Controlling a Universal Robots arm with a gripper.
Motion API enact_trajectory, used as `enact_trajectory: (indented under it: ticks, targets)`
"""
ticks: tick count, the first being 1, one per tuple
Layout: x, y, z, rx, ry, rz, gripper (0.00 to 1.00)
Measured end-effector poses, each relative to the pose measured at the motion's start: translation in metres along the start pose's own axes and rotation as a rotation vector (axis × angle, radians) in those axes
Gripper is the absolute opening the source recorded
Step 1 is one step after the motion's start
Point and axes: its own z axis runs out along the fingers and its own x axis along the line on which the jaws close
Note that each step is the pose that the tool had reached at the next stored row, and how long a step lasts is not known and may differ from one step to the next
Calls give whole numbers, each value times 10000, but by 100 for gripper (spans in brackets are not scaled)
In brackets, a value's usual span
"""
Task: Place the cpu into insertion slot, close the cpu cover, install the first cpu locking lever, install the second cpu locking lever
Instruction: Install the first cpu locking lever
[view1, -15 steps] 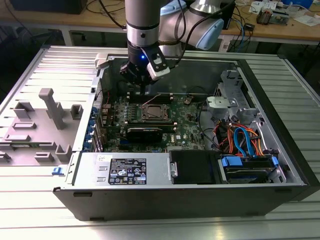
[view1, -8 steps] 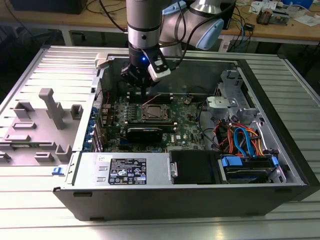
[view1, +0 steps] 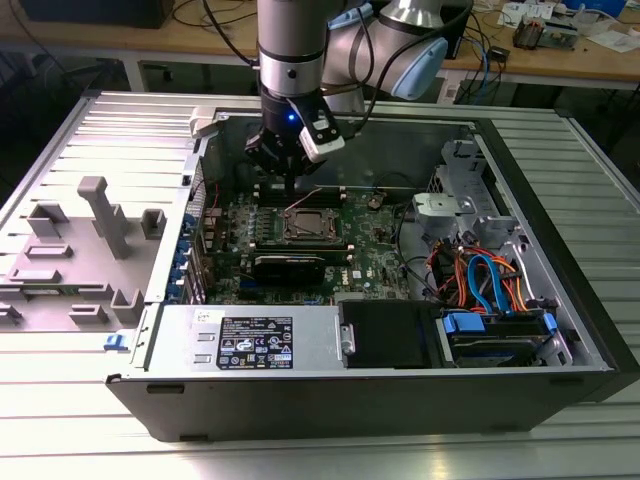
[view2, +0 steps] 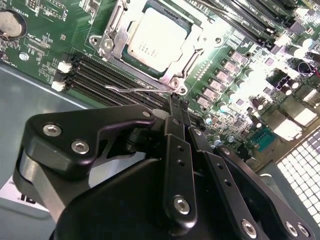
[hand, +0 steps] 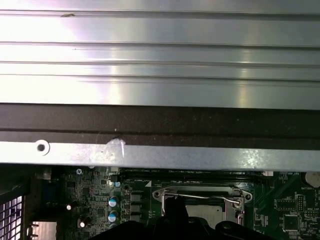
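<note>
Cpu (view2: 156, 36) sits seated in the insertion slot (view2: 105, 44), with the cpu cover (view2: 197, 42) lying flat around it. The tool (view2: 176, 106) is just beside the slot's edge, over the memory slots (view2: 110, 75), fingers pressed together. Its tips are at the end of a thin wire locking lever (view2: 132, 90); cannot tell if they touch. Arm (view1: 290, 50) stands near vertical inside the open computer case (view1: 560, 300) on the desk (view1: 300, 455), tool pointing down at the motherboard (view1: 378, 250).
</note>
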Motion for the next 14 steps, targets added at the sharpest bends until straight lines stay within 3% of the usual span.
enact_trajectory:
  ticks: [7,14]
  targets:
    - [-3,41,10,31,0,12,11]
    - [-12,41,31,21,-1,369,11]
